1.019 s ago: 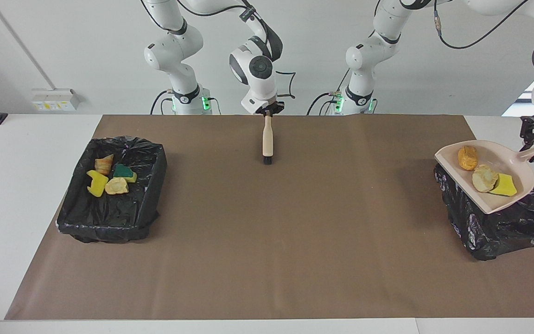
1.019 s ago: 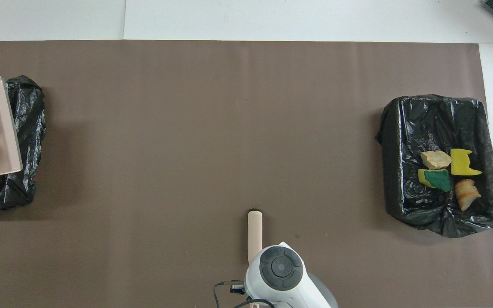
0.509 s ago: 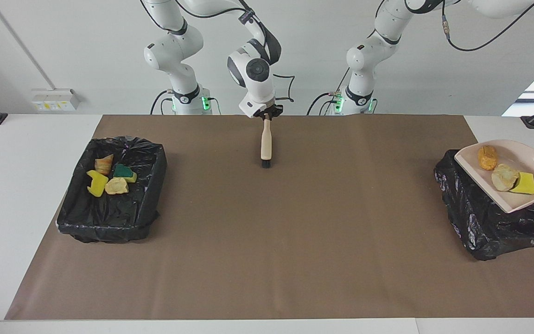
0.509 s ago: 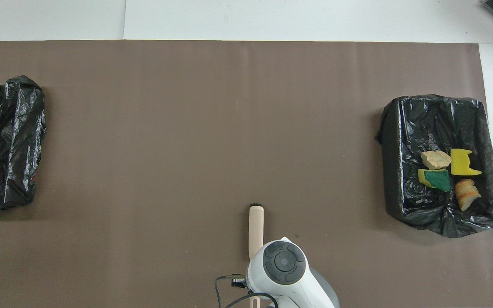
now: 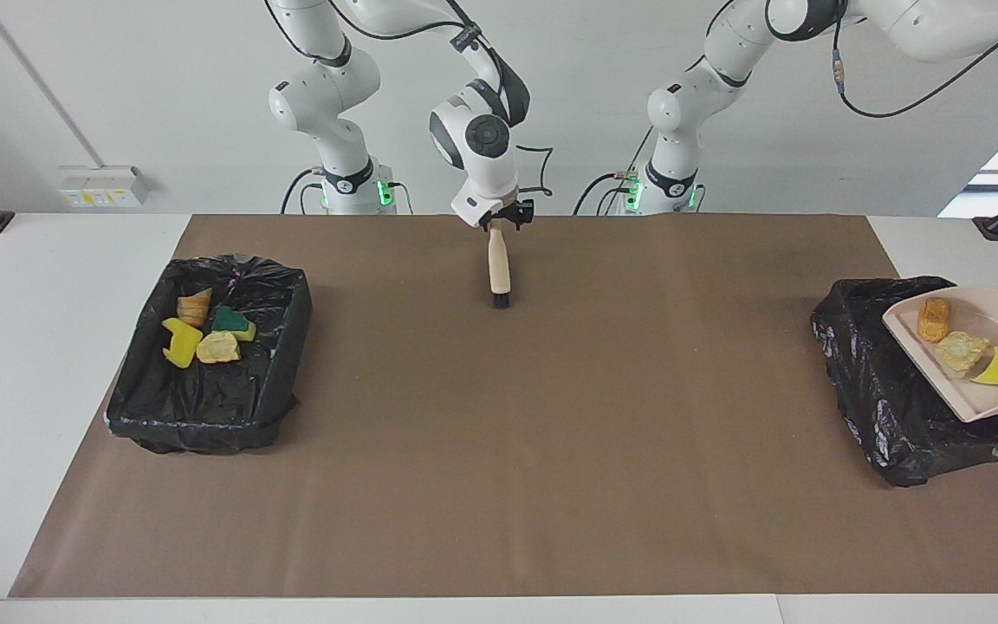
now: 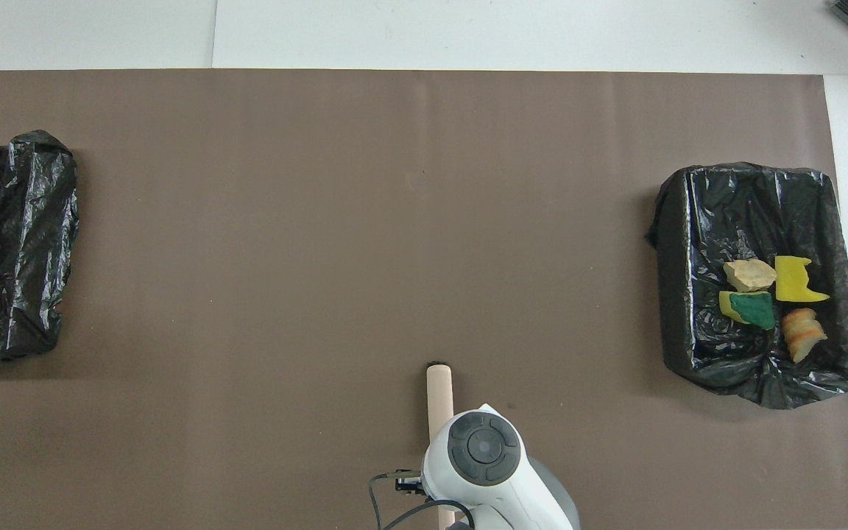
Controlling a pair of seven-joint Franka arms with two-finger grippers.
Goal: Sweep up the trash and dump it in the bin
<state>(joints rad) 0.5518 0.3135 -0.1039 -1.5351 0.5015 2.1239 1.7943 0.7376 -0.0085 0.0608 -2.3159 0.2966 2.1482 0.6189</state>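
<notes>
White-walled lab, white bench covered by a brown mat (image 5: 499,451). A black-lined bin sits at each end of the mat.

Bin at the right arm's end (image 5: 213,355): holds four trash pieces (image 5: 204,334), yellow sponge, a green-backed one, and tan bread bits.

Bin at the left arm's end (image 5: 880,390): pale pink dustpan (image 5: 975,364) is up in the air over it, near the bench's end edge. Three trash pieces in the pan (image 5: 962,347): orange bread bit, pale bread bit, yellow sponge. Pan's open lip points toward the bench middle and over the bin; the handle runs off toward the bench end. The left gripper is cut off at the frame edge, so I cannot tell its finger state. In the overhead view only a sliver of the pan shows.

Key relation: the bin opening lies directly under the pan's lip side, so a tilt lip-down should drop the load inside. Risk, my guess: pieces sit toward the pan's back wall and may need a steep tilt.

Right gripper (image 5: 499,217) is over the mat's robot-side edge, mid-bench, fingers opening at the brush (image 5: 498,269) handle top. Brush lies flat on the mat. This arm is moving.

No readable writing or brands.
</notes>
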